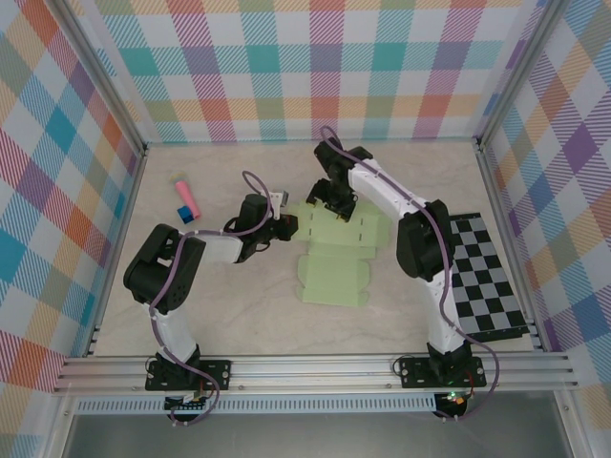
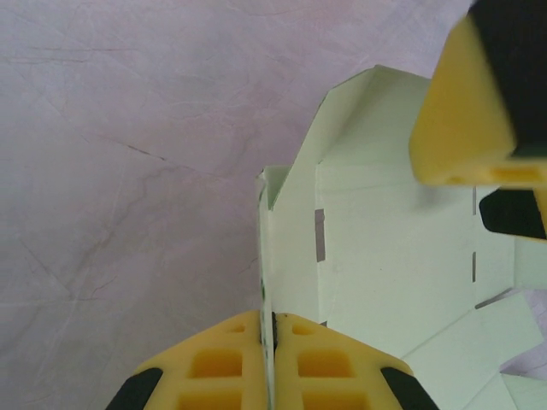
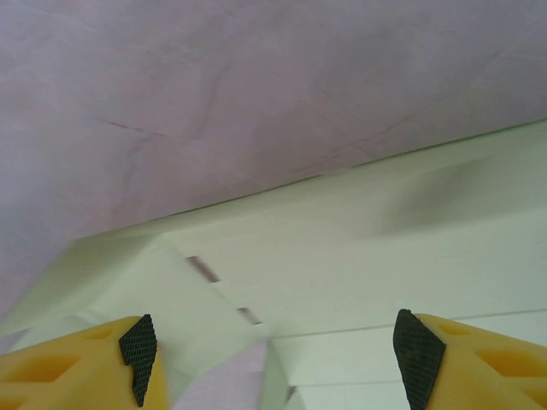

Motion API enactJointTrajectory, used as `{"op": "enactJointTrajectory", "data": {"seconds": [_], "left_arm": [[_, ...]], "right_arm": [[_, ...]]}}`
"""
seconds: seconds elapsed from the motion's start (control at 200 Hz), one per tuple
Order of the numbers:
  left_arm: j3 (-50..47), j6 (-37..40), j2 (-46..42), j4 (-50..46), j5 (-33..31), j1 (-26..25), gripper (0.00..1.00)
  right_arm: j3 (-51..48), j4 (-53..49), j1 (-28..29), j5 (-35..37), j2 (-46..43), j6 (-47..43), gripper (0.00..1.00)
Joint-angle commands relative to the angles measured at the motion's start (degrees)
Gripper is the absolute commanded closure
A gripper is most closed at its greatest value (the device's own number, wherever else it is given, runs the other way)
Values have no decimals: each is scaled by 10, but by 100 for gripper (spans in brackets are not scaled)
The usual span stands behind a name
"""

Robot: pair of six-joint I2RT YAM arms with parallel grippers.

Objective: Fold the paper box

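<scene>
The paper box (image 1: 334, 258) is a pale green tabbed sheet lying mostly flat mid-table. My left gripper (image 1: 286, 227) is at its left edge, shut on a raised flap that stands upright between the yellow fingers (image 2: 218, 367). In the left wrist view the flap's thin edge (image 2: 263, 256) runs up from the closed jaws. My right gripper (image 1: 329, 200) hovers over the sheet's far part. It stands open in the right wrist view (image 3: 278, 348), with the green card (image 3: 359, 256) below and nothing between its pads. One of its fingers (image 2: 466, 111) is seen from the left wrist.
A small pink-and-blue stick (image 1: 186, 198) lies at the far left. A black-and-white checkered board (image 1: 487, 281) rests at the right edge. Plaid walls enclose three sides, and an aluminium rail (image 1: 315, 367) runs along the near edge.
</scene>
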Motion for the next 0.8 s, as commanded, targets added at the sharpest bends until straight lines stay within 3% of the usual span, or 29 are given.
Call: {"op": "enactJointTrajectory", "data": {"seconds": [0.0,0.275,0.455,0.795], "left_arm": [[-10,14,-16,28,-9,-9,100],[-12,56,-33,22,-22,-27,100],[-17,51,-41,19,-33,-28,100],[-11,46,-33,13,-37,-27,100]], "right_arm": [[-12,-5,-3,10,-38,-15,23],[17,59,-7,-53,-48,96,13],[77,13,3,-37,7,108,17],[0,13,16,17,-26,63,23]]}}
